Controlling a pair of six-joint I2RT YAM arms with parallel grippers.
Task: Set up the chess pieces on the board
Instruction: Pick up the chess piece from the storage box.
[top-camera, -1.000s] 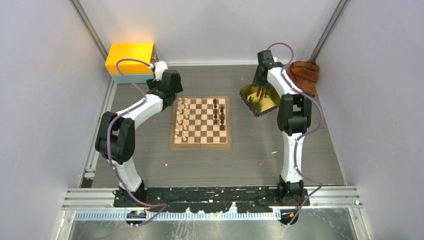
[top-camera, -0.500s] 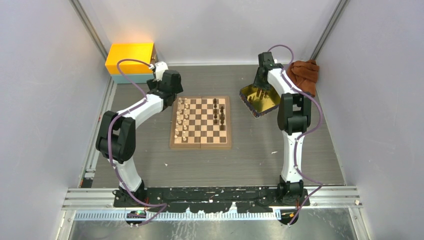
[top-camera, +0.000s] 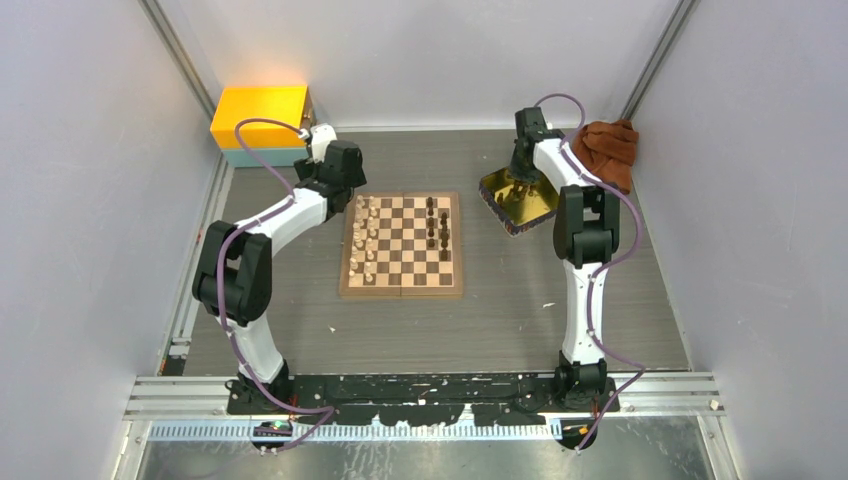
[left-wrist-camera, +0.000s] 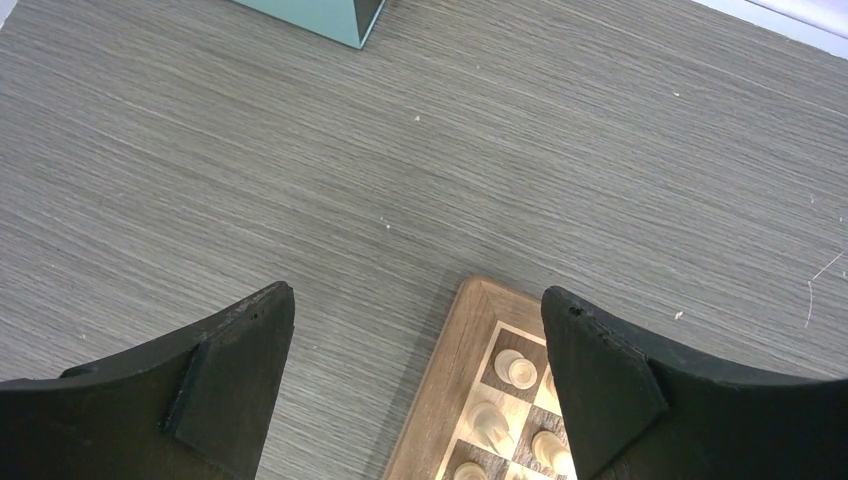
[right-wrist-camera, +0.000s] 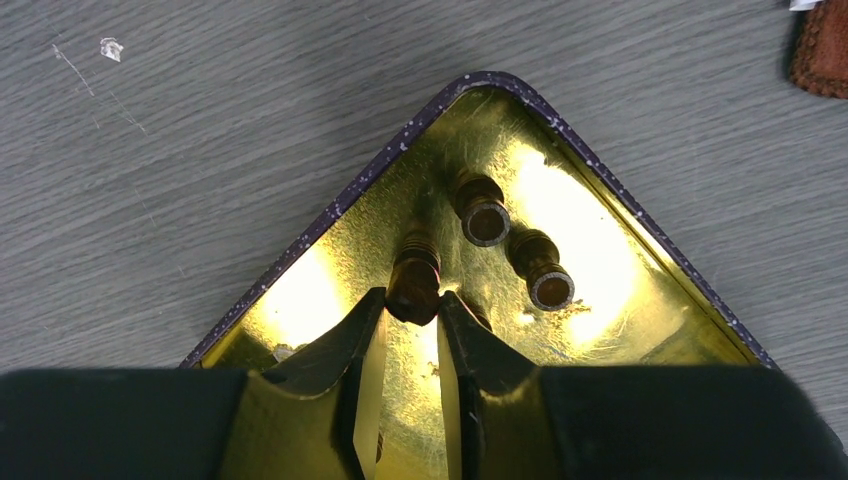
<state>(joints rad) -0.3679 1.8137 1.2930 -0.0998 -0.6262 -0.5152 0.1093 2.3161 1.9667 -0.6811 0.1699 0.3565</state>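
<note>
The board (top-camera: 403, 245) lies mid-table, with cream pieces (top-camera: 368, 240) in its two left columns and a few dark pieces (top-camera: 437, 228) at its upper right. My left gripper (left-wrist-camera: 418, 300) is open and empty above the board's far-left corner (left-wrist-camera: 480, 330); cream pieces (left-wrist-camera: 515, 368) show between its fingers. My right gripper (right-wrist-camera: 412, 305) is inside the gold tray (right-wrist-camera: 300, 300), its tips shut on a dark brown piece (right-wrist-camera: 414, 276). Two more dark pieces (right-wrist-camera: 483, 210) lie on their sides in the tray beside it.
A yellow box on a teal base (top-camera: 260, 122) stands at the back left; its teal corner (left-wrist-camera: 330, 20) shows in the left wrist view. A brown cloth (top-camera: 610, 145) lies at the back right, beside the tray (top-camera: 518, 200). Grey walls close in both sides.
My right gripper has lowered slightly in the tray. The left arm and the board's pieces have not moved.
</note>
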